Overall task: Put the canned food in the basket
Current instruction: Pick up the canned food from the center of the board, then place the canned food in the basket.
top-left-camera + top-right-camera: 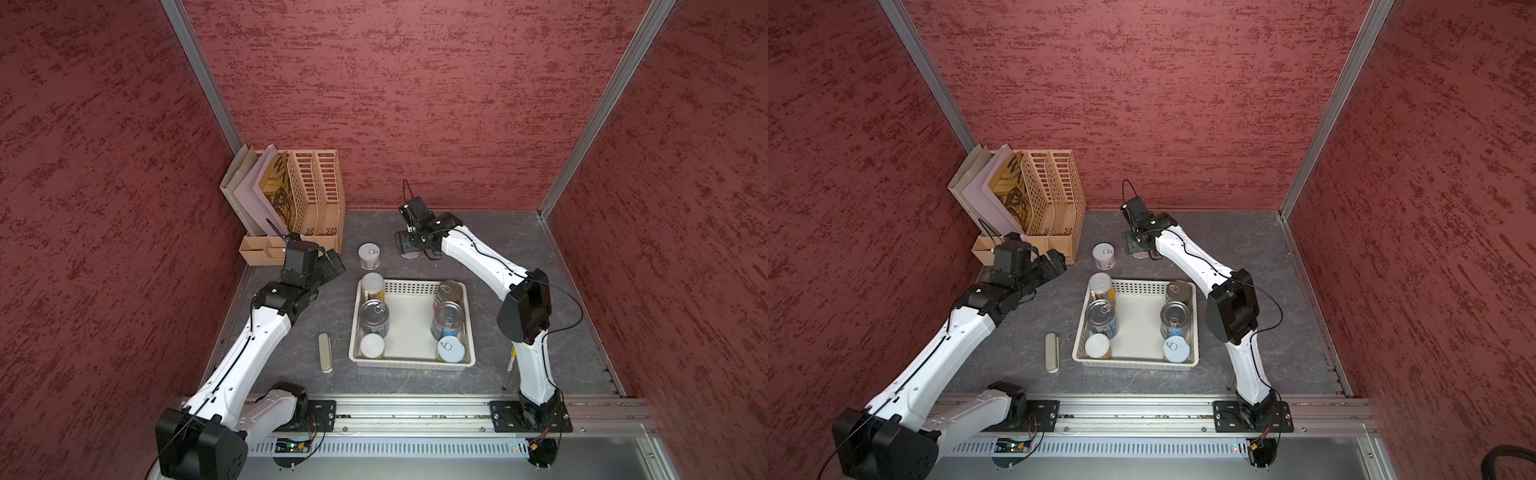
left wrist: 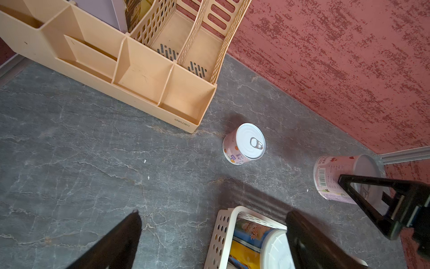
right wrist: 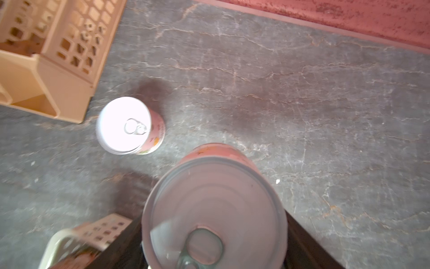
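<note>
Six cans stand upright in the white perforated basket [image 1: 413, 364] at lower centre in both top views, long axes vertical and lids up. Down its left side are a yellow-labelled can [image 1: 372, 286], a blue metal-topped can [image 1: 374, 318] and a white-lidded can [image 1: 372, 345]. Down its right side are a red metal-topped can [image 1: 449, 292], a second blue can [image 1: 446, 321] and a pale-blue pull-tab tin [image 1: 451, 350]. Just above the basket's upper left corner, a loose pink can [image 1: 370, 254] stands upright on the grey tabletop [image 1: 519, 241], pull tab up. To its right, the right tool [image 3: 214, 223] has its fingers pressed against the sides of a gripped pink can [image 2: 330, 177]. That can's lid faces the wrist camera, and I cannot tell whether its base touches the tabletop. The left tool [image 2: 213, 216] is spread wide and holds nothing. It hangs at centre left, pointing toward the loose pink can, near the tan file organizer [image 1: 307, 199]. A flat beige case [image 1: 325, 352] lies left of the basket, its long axis running up the frame.
</note>
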Action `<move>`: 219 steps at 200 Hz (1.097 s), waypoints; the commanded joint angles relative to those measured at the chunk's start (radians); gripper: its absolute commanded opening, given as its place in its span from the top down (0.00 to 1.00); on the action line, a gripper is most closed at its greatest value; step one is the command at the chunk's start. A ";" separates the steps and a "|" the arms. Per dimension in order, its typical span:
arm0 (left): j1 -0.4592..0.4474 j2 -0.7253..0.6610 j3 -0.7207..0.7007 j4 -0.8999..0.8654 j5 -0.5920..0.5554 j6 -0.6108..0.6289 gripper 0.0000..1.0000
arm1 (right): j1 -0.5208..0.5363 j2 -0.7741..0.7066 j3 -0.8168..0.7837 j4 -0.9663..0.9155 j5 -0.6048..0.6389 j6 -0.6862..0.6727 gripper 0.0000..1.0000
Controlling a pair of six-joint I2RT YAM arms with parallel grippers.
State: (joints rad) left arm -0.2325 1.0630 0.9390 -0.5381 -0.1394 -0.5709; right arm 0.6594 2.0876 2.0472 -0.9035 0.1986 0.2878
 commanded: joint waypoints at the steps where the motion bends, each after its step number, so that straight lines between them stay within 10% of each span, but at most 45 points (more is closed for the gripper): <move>1: 0.010 -0.006 0.029 0.003 0.013 0.001 0.00 | 0.036 -0.087 -0.010 0.049 0.058 0.020 0.47; 87: 0.020 -0.014 0.024 0.005 0.023 0.000 0.00 | 0.145 -0.486 -0.572 0.254 0.052 0.040 0.49; 219: 0.027 -0.003 0.024 0.006 0.044 0.000 0.00 | 0.354 -0.594 -0.833 0.323 0.115 0.103 0.51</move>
State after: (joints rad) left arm -0.2165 1.0622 0.9390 -0.5381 -0.1081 -0.5709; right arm 0.9867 1.5356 1.2293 -0.6609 0.2501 0.3679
